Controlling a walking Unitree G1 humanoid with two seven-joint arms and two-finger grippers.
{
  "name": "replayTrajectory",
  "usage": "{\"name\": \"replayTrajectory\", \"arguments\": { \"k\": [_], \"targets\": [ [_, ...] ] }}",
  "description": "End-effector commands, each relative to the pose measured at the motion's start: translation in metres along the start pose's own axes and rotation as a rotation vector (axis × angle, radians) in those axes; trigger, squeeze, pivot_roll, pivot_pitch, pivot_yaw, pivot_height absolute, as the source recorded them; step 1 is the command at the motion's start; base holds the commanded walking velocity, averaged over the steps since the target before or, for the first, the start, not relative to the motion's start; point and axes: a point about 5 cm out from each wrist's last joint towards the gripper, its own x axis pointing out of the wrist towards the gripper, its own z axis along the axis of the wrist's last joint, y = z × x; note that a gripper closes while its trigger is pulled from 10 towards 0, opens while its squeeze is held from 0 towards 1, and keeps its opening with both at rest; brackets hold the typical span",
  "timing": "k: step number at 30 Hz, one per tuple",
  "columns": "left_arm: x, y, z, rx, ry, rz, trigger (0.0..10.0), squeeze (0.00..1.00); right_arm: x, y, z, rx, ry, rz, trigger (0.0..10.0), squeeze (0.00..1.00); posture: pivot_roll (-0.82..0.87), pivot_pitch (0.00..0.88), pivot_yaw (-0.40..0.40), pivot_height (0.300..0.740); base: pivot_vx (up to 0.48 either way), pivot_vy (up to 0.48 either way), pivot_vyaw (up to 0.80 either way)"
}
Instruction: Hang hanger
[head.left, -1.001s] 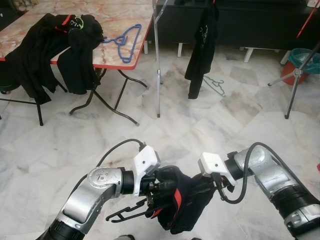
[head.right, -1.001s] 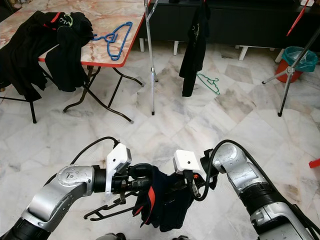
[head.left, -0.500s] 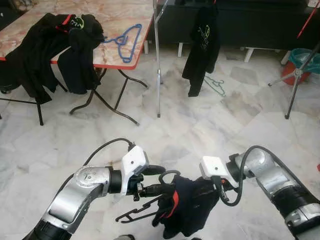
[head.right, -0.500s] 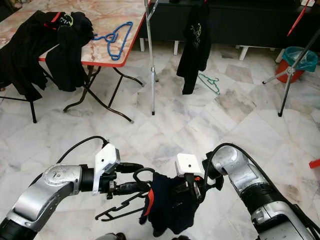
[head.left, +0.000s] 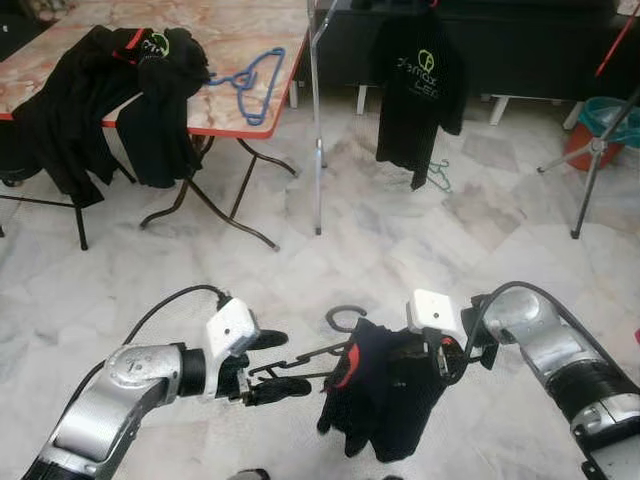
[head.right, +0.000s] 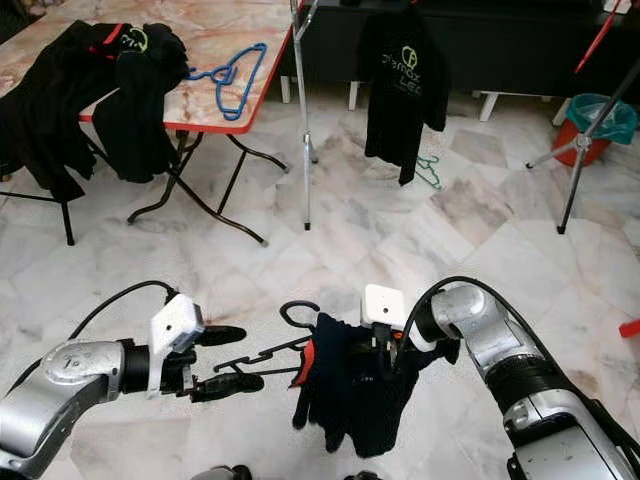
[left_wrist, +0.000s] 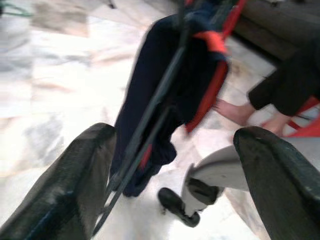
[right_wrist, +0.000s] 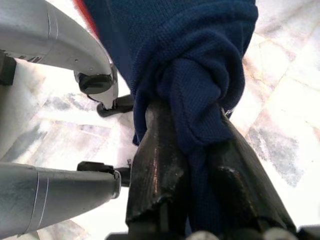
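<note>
— Since a second ago, what has shifted?

— Sliding out to my left, my left fingers (head.left: 268, 366) have come away from the dark navy garment with the red collar trim (head.left: 385, 395), and the thin black plastic hanger (head.left: 310, 358) now stretches bare between my two arms. The black printed T-shirt hanging on the metal clothes rack (head.left: 418, 90) has also swung round, so its logo faces me.

— Where is that hanger now?

— Low over the marble floor (head.left: 380, 250), its hook (head.right: 294, 310) standing up just beside the garment, which is draped on its right end. Its left end reaches in between my left fingers.

— Are those fingers gripping it?

— They stand wide apart in the left wrist view, one finger (left_wrist: 65, 185) just beside the hanger's rods; whether it touches them I cannot tell, the picture being blurred.

— And your right fingers (right_wrist: 200, 165)?

— Closed tight on a bunched fold of the navy garment, holding it up.

— Anything else around?

— An orange-edged marble-patterned folding surface (head.left: 245, 45) stands well ahead on my left, carrying a heap of black clothes (head.left: 110, 100) and a blue plastic hanger (head.left: 250, 80). A green hanger (head.right: 430, 170) lies on the floor under the hung shirt.
</note>
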Motion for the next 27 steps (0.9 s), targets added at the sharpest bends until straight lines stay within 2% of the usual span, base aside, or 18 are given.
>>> {"name": "replayTrajectory", "arguments": {
  "k": [1,2,3,4,6,7,8,9,11,14,17,18,19,22,24,26,27],
  "targets": [
    [-0.006,0.005,-0.004,0.011,0.016,0.062,10.0,1.00,-0.004,0.000,-0.002,0.009,-0.023,-0.025,0.0,0.00,0.03,0.117,-0.023,0.740,0.000,0.000,0.00],
    [-0.012,0.021,-0.009,0.027,0.022,0.243,10.0,0.73,-0.004,-0.001,-0.004,0.027,-0.041,-0.069,0.0,0.00,0.02,0.113,-0.021,0.740,0.000,0.000,0.00],
    [-0.015,0.031,-0.013,0.032,0.026,0.351,10.0,0.00,-0.005,-0.003,-0.004,0.037,-0.058,-0.106,0.0,0.00,0.02,0.105,-0.021,0.740,0.000,0.000,0.00],
    [-0.017,0.036,-0.016,0.035,0.029,0.416,10.0,0.00,-0.005,-0.005,-0.004,0.044,-0.069,-0.131,0.0,0.00,0.02,0.103,-0.019,0.740,0.000,0.000,0.00],
    [-0.028,0.057,-0.027,-0.017,0.022,0.690,10.0,0.00,-0.001,-0.011,-0.002,0.087,-0.105,-0.233,0.0,0.00,0.02,0.097,-0.018,0.740,0.000,0.000,0.00],
    [-0.028,0.057,-0.027,-0.017,0.022,0.690,10.0,0.00,-0.001,-0.011,-0.002,0.087,-0.105,-0.233,0.0,0.00,0.02,0.097,-0.018,0.740,0.000,0.000,0.00],
    [-0.036,0.065,-0.033,-0.067,0.003,0.828,10.0,0.00,0.002,-0.011,-0.005,0.091,-0.100,-0.267,0.0,0.00,0.01,0.093,-0.018,0.740,0.000,0.000,0.00],
    [-0.040,0.068,-0.037,-0.100,-0.005,0.892,10.0,0.00,0.004,-0.010,-0.006,0.095,-0.100,-0.275,0.0,0.00,0.02,0.093,-0.018,0.740,0.000,0.000,0.00],
    [-0.047,0.071,-0.045,-0.145,-0.016,0.996,10.0,0.00,0.007,-0.008,-0.007,0.107,-0.115,-0.288,0.0,0.00,0.02,0.091,-0.018,0.740,0.000,0.000,0.00],
    [-0.052,0.072,-0.051,-0.172,-0.009,1.081,10.0,0.00,0.009,-0.008,-0.006,0.106,-0.121,-0.312,0.0,0.00,0.02,0.088,-0.018,0.740,0.000,0.000,0.00],
    [-0.053,0.074,-0.059,-0.219,-0.028,1.188,10.0,0.00,0.007,-0.017,-0.004,0.145,-0.145,-0.442,0.3,0.00,0.01,0.082,-0.017,0.740,0.000,0.000,0.00],
    [-0.049,0.073,-0.062,-0.238,-0.027,1.197,10.0,0.00,0.007,-0.022,-0.003,0.173,-0.147,-0.494,10.0,0.00,0.01,0.080,-0.016,0.740,0.000,0.000,0.00],
    [-0.046,0.073,-0.064,-0.250,-0.026,1.206,10.0,0.00,0.007,-0.025,-0.003,0.190,-0.147,-0.527,10.0,0.00,0.01,0.080,-0.016,0.740,0.000,0.000,0.00],
    [-0.028,0.066,-0.068,-0.264,0.001,1.140,10.0,0.00,0.007,-0.031,0.001,0.200,-0.140,-0.600,10.0,0.00,0.01,0.074,-0.014,0.740,0.000,0.000,0.00],
    [-0.018,0.062,-0.068,-0.288,-0.016,1.097,10.0,0.00,0.005,-0.037,0.007,0.195,-0.152,-0.653,10.0,0.00,0.01,0.073,-0.014,0.740,0.000,0.000,0.00],
    [-0.013,0.061,-0.066,-0.295,-0.029,1.063,10.0,0.00,0.006,-0.039,0.011,0.214,-0.168,-0.654,10.0,0.00,0.01,0.071,-0.013,0.740,0.000,0.000,0.00],
    [-0.006,0.058,-0.063,-0.309,-0.057,0.995,10.0,0.00,0.009,-0.039,0.016,0.231,-0.197,-0.618,10.0,0.00,0.01,0.073,-0.014,0.740,0.000,0.000,0.00]
  ]
}}
